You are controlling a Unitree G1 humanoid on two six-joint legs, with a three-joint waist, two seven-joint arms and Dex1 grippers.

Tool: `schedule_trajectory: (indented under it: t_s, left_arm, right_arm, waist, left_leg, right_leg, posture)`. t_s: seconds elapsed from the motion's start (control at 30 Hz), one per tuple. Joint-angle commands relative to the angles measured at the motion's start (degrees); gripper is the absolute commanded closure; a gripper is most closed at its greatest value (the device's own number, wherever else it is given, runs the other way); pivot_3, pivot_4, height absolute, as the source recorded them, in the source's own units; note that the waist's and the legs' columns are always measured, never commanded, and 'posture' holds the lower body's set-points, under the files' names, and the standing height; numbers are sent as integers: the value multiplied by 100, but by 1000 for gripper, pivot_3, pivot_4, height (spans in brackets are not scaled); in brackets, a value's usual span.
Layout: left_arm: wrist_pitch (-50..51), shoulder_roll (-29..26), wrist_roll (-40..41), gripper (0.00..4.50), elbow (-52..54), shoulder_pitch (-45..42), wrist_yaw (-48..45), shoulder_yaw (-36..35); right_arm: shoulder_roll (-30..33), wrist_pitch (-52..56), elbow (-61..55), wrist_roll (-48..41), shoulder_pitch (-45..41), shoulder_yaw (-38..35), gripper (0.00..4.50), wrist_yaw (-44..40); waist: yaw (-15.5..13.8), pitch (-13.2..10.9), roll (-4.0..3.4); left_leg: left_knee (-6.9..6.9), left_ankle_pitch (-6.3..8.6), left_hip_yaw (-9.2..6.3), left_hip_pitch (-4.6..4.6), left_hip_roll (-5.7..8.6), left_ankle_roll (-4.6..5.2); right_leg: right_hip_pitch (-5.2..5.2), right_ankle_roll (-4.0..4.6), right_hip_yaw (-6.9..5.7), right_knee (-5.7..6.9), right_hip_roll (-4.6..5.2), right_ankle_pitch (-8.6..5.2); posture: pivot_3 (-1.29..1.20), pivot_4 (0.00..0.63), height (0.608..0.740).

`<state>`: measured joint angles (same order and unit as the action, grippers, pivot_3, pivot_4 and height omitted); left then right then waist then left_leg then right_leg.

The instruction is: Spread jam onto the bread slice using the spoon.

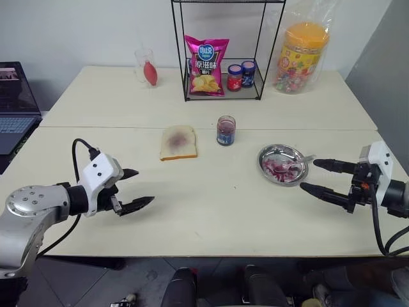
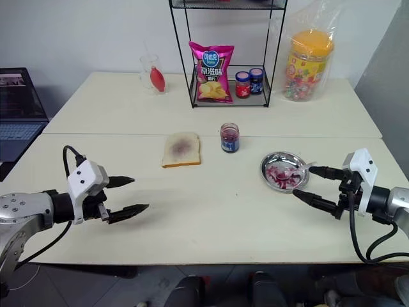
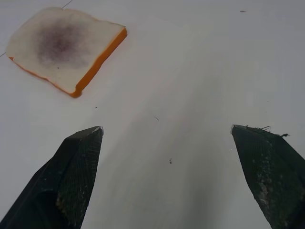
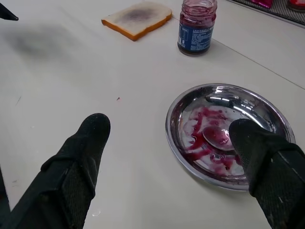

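**A:** Jam first: from the head views, where is it for you?

**B:** In the small glass jar, ahead of your right gripper and toward your left. The bread slice lies flat on the desk, ahead of your left gripper and a little toward your right, with a purple stain already in its middle. Both grippers hang above the desk with fingers spread wide, grasping nothing.

**A:** And the spoon?

**B:** In the metal dish, just ahead of your right gripper. Only its handle end past the dish rim is clear here. I'd guess it was parked there so its jam stays off the desk.

**A:** What does the left wrist view add?

**B:** Your left gripper's two fingers stand far apart over bare desk, and the bread lies beyond one finger, well apart from it. You see the tan crust and the faint, thin stain, so I judge more spreading is needed.

**A:** The right wrist view?

**B:** It shows what the head views blur: the spoon bowl lies in the dish among red smears, partly behind one released finger. The lidless jar and the bread sit farther out. Your right gripper seems best placed to take the spoon.
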<state>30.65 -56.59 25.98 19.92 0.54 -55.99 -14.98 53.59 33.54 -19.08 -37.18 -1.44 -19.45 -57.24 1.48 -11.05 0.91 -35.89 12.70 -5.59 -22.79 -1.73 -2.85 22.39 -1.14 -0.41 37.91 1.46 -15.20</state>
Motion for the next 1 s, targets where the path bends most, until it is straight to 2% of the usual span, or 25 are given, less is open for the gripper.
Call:
schedule_trajectory:
  t_s: [0.03,0.4,0.57,0.77,1.0]
  left_arm:
    - [-39,21,120,0,150,-1,-103,-80]
    - [-165,-7,-159,0,48,-87,-82,42]
    - [-192,75,217,0,133,-78,-368,-100]
    - [-242,2,19,0,-47,-164,-353,40]
    - [-567,155,-228,0,-239,-318,-173,109]
  right_arm:
    - [18,-78,-224,-24,65,-210,63,-5]
    - [12,-140,-174,25,69,-192,63,21]
    - [-45,-110,-77,-71,72,-329,63,39]
    - [-6,106,-27,-194,157,-359,63,-47]
    - [-79,-154,-89,8,47,-263,63,51]
  waist:
    - [0,0,0]
    - [0,0,0]
    - [0,0,0]
    - [0,0,0]
    - [0,0,-1]
  left_leg:
    - [0,0,0,0,0,0]
    - [0,0,1,0,0,0]
    - [1,0,2,0,-1,0]
    - [0,0,2,0,-1,0]
    - [0,0,2,0,-1,0]
  right_leg:
    - [0,0,0,0,0,0]
    - [0,0,1,0,0,0]
    - [1,1,1,0,0,0]
    - [1,0,1,0,0,0]
    - [1,0,1,0,0,0]
  posture:
    - [0,150,740]
    - [0,150,740]
    - [0,150,740]
    - [0,150,740]
    - [0,150,740]
